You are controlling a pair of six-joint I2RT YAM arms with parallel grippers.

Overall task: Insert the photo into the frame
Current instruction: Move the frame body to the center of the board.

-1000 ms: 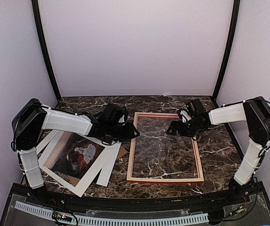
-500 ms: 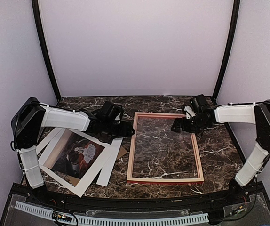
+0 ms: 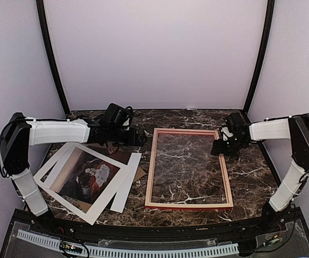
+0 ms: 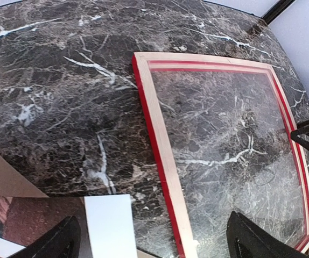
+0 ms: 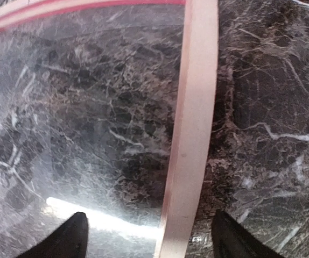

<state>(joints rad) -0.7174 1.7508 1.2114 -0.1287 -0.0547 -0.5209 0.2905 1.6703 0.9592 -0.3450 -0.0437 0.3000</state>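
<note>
Jaws of both grippers stood spread, holding nothing. Left gripper point(image 4: 153, 223) hung over the table point(image 3: 251, 177) near the frame's point(image 3: 150, 172) far left corner; right gripper point(image 5: 149, 216) straddled its right rail. Photo point(image 3: 84, 174) lay face up, left of the frame.

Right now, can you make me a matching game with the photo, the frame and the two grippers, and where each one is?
1 photo
2 frame
3 left gripper
4 right gripper

A open, astride the frame's right edge
B picture side up, on the left
C open, just left of the frame
D lying flat, no picture inside

Pairs: 1-B, 2-D, 3-C, 4-A
</note>
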